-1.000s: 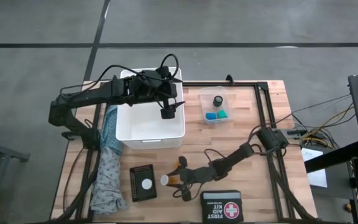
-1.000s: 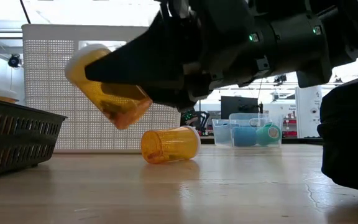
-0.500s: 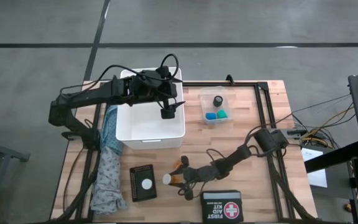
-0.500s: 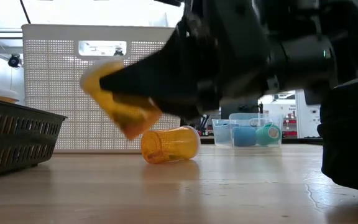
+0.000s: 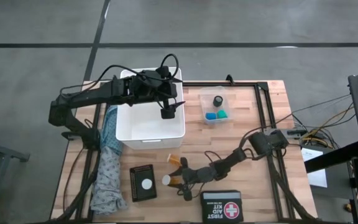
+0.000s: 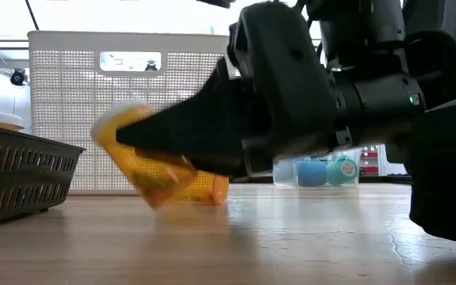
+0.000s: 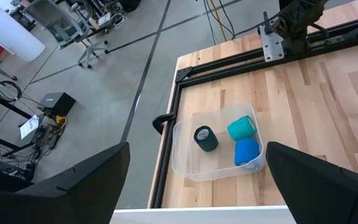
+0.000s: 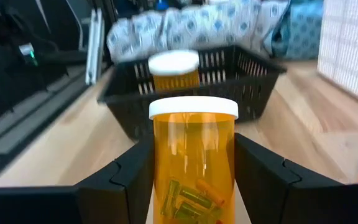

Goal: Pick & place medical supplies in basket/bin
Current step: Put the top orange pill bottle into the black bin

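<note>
My right gripper (image 5: 178, 181) is low over the table's near middle, shut on an orange pill bottle (image 8: 193, 163) with a white cap (image 5: 166, 179). A second orange bottle (image 5: 174, 160) lies on its side on the table just beyond it. A third bottle (image 8: 174, 71) stands in a small black basket (image 5: 143, 182). My left gripper (image 5: 166, 113) hangs open over the large white basket (image 5: 129, 134), holding nothing. The clear tub (image 7: 185, 158) holds black, green and blue rolls. A teal patterned cloth (image 5: 107, 168) lies along the table's left edge. My right gripper pinches the bottle's orange body (image 8: 160, 186) between its two fingers, one on each side, just below the cap. The fingers come nearly level from the table's right and lie along the bottle. The bottle (image 6: 145, 170) is tilted, cap end up, its lower end close to the tabletop.
A black FIRST AID KIT case (image 5: 221, 205) lies at the near edge, to the right of my right gripper. A black frame rail (image 5: 263, 118) runs along the table's right side. Bare wood lies between the white basket and the clear tub.
My right gripper has sunk toward the table with the pill bottle still in its fingers. The bottle now hangs much lower, in front of the bottle that lies on the table. My left arm has kept still.
</note>
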Robot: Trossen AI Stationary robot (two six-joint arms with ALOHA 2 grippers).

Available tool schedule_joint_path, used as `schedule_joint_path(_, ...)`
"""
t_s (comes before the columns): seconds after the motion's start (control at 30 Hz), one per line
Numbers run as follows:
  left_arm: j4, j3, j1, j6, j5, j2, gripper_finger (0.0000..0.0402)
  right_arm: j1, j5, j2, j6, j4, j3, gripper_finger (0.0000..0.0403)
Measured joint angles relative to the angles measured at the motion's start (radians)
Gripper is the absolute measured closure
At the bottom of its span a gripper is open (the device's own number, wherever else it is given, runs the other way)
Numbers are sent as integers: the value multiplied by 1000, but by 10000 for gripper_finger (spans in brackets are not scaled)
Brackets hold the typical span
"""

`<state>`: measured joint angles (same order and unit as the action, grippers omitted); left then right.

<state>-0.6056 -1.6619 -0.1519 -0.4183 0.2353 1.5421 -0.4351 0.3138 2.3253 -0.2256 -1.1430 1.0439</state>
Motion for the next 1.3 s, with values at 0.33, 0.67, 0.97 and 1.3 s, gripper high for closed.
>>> schedule_joint_path(0.33, 0, 0, 0, 2, 0, 0, 20, 0, 0, 0, 0, 51, 8, 215)
schedule_joint_path(0.67, 0, 0, 0, 1, 0, 0, 20, 0, -5, -3, -8, 82, 12, 211)
schedule_joint_path(0.97, 0, 0, 0, -1, 0, 0, 20, -1, -9, 0, -3, 95, 15, 169)
schedule_joint_path(1.3, -1, 0, 0, -1, 0, 0, 20, -1, -8, 0, 1, 95, 14, 169)
